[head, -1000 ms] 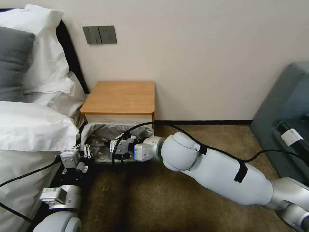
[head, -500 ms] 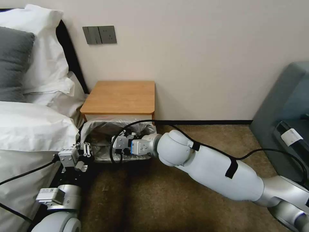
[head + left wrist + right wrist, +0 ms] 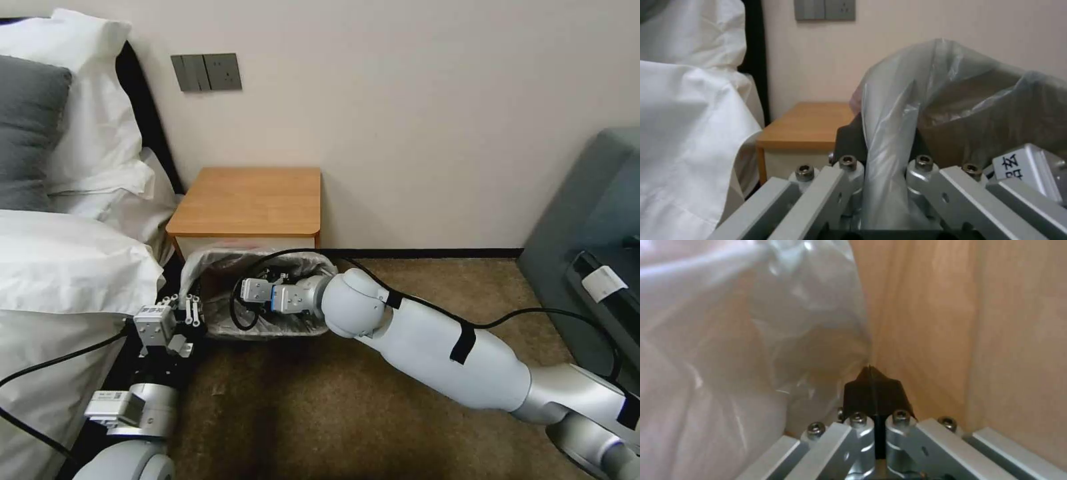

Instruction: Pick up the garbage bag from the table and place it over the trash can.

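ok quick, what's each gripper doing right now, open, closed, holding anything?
Left gripper: closed on a fold of the garbage bag.
Right gripper: fingers shut, tips beside the bag; whether they pinch any film cannot be told.

Since a second ago the right gripper (image 3: pixel 248 291) has moved down, deeper into the bin. The garbage bag (image 3: pixel 301 267) now spreads wider and rounder. The left gripper (image 3: pixel 190 310) has shifted slightly right and upward.
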Robot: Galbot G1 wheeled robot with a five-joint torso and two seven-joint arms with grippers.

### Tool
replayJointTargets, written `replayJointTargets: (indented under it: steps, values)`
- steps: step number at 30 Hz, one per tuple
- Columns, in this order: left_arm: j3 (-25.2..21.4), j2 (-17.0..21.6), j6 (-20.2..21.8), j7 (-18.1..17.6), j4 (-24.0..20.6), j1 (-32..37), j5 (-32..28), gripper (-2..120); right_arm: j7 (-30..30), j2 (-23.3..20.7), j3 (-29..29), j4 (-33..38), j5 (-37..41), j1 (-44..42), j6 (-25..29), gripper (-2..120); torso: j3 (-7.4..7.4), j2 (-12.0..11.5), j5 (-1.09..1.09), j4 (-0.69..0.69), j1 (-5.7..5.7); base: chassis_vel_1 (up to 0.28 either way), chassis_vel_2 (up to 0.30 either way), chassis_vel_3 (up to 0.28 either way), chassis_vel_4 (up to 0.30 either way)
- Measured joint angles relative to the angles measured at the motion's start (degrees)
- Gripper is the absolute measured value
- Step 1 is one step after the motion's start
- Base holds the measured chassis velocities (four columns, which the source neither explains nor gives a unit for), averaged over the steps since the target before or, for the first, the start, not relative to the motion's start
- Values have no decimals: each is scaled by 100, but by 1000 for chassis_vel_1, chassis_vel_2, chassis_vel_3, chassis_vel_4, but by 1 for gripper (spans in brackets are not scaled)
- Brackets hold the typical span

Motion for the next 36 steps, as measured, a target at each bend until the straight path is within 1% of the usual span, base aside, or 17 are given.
replayJointTargets:
  steps: [6,8,9,12,16,29,36]
  values:
    - [4,-2,-39,21,-25,3,87,7,130,48,-102,-46,54,-15,-235,0,0,0,0,0,0,0,0,0,0]
    - [3,-3,-105,52,-27,13,180,7,244,129,-142,-102,90,-12,-404,0,0,0,0,0,0,0,0,0,0]
    - [3,-3,-105,52,-27,13,180,7,244,129,-142,-102,90,-12,-404,0,0,0,0,0,0,0,0,0,0]
    - [20,-13,-144,76,-52,33,237,7,343,203,-186,-150,171,5,-682,0,0,0,0,0,0,0,0,0,0]
    - [33,-15,-156,108,-59,46,251,7,383,240,-198,-162,182,9,-837,0,0,0,0,0,0,0,0,0,0]
    - [14,-24,-157,274,-33,113,259,7,353,302,-119,-278,-21,31,-885,0,0,0,0,0,0,0,0,0,0]
    - [17,-45,-128,266,-18,114,215,7,339,309,-105,-285,-45,-19,-862,0,0,0,0,0,0,0,0,0,0]
